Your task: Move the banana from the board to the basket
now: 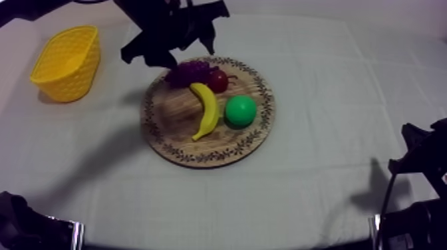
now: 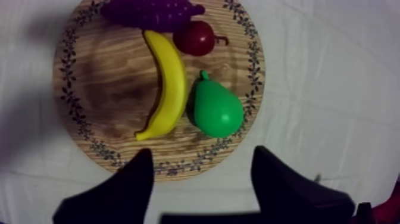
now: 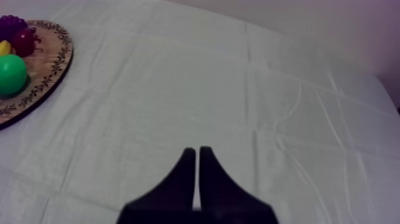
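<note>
**Top view.** Your left claw (image 1: pixel 169 56) hangs at upper centre over the far rim of the round wooden board (image 1: pixel 173 129), its black bulk hiding part of the knobbly purple grapes (image 1: pixel 193 68). The smooth, curved banana (image 1: pixel 206 110) lies mid-board just below the claw, beside the green pear (image 1: pixel 240 111) and the small red fruit (image 1: pixel 218 80). The lattice-walled yellow basket (image 1: pixel 66 63) stands at upper left on the table (image 1: pixel 319 100).

**Left wrist view.** The left claw (image 2: pixel 201 154) has its fingers apart, nothing between them, at the board's (image 2: pixel 107 83) patterned rim. The banana (image 2: pixel 166 83) lies beyond, untouched.

**Right wrist view.** Your right claw (image 3: pixel 197 152) has its fingers pressed together over creased cloth. The board (image 3: pixel 47 65) is well apart and cut off by the frame's edge. Of the banana (image 3: pixel 4 47) you can make out a yellow sliver.
</note>
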Tool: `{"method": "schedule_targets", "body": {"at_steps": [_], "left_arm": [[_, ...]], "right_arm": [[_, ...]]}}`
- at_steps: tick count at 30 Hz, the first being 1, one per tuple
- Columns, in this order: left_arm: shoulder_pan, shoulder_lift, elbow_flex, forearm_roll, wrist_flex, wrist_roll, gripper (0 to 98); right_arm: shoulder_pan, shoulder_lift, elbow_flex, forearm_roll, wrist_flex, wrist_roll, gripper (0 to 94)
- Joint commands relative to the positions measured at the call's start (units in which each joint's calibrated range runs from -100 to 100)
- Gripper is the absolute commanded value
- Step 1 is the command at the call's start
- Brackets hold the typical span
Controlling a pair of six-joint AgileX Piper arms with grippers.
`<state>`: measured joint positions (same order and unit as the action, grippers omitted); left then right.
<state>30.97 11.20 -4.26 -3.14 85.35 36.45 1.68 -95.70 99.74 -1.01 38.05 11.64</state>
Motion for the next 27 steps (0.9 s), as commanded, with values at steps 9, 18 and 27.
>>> {"method": "schedule_targets", "body": {"at_steps": [9, 18, 27], "left_arm": [[-0.82, 2.01, -0.37, 1.24, -0.37, -0.21, 74.7], [-1.75, 8.1, 1.3, 2.74, -4.09, -1.29, 74.0], [-2.54, 16.33, -0.7, 4.11, -6.48, -2.74, 73.7]], "right_arm": [[0.0, 0.03, 0.04, 0.01, 0.02, 0.01, 0.4], [0.0, 0.03, 0.04, 0.01, 0.02, 0.01, 0.4], [0.0, 0.03, 0.04, 0.01, 0.02, 0.01, 0.4]]}}
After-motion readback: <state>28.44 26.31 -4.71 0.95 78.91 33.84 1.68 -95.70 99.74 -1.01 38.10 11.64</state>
